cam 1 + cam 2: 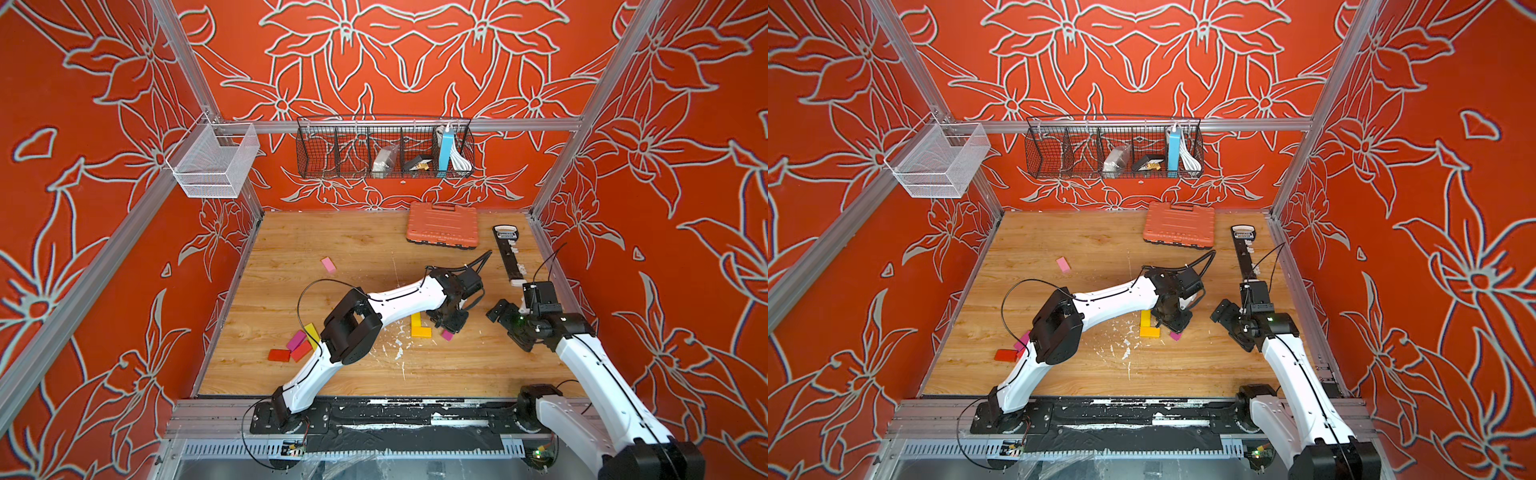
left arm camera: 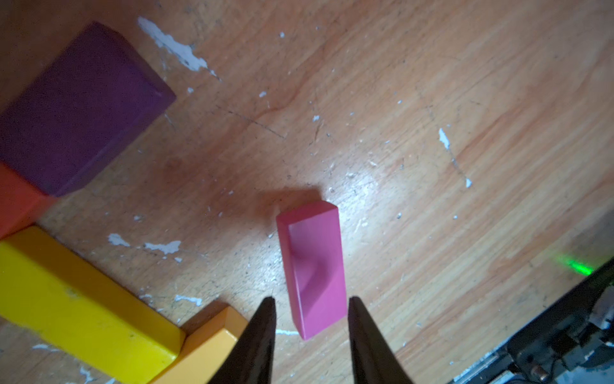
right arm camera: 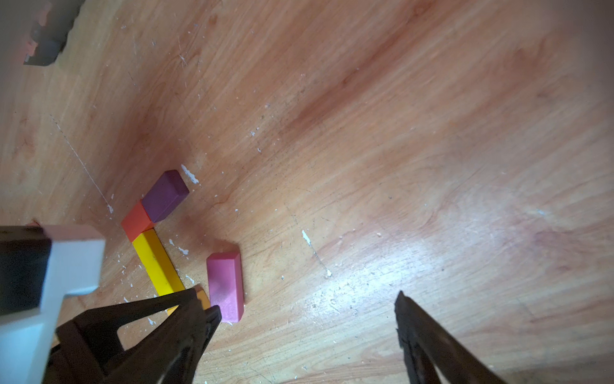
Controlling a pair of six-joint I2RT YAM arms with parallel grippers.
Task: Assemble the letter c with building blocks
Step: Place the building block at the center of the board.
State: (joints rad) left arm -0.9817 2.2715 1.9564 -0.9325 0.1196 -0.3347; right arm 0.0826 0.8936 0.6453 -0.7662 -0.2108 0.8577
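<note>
- At about 8 o'clock on the bench (image 1: 286, 291) I see the spare blocks (image 1: 301, 350) huddled loosely together. They are red, orange-red, magenta and yellow, and the left arm's elbow partly hides them.
- A light pink block (image 1: 328, 264) lies alone toward 10 o'clock, well apart from the rest.
- Near the centre, the yellow bar (image 1: 415, 319) runs from 12 to 6. An orange block (image 1: 422, 331) touches its 6 o'clock end and sticks out toward 3.
- From above, the left arm covers the bar's 12 o'clock end. In the left wrist view a red-orange block (image 2: 16, 199) butts against that end. A purple block (image 2: 83, 106) touches it and reaches to the same side as the orange one.
- The magenta block (image 2: 314, 266) lies flat on the bench just at 3 o'clock of the orange block. I cannot tell whether the two touch.
- My left hand (image 2: 311, 299) sits low over the magenta block, narrowly parted. One finger stands on either side of the block's near end, with a sliver of bench showing beside it, so it is not gripping.
- An orange tool case (image 1: 442, 226) rests by the back wall near 12 o'clock.
- My right hand (image 3: 307, 303) hovers at 3 o'clock of the assembled blocks, spread wide and holding nothing.
- A black strip (image 1: 509, 253) lies along the 2 o'clock edge.
</note>
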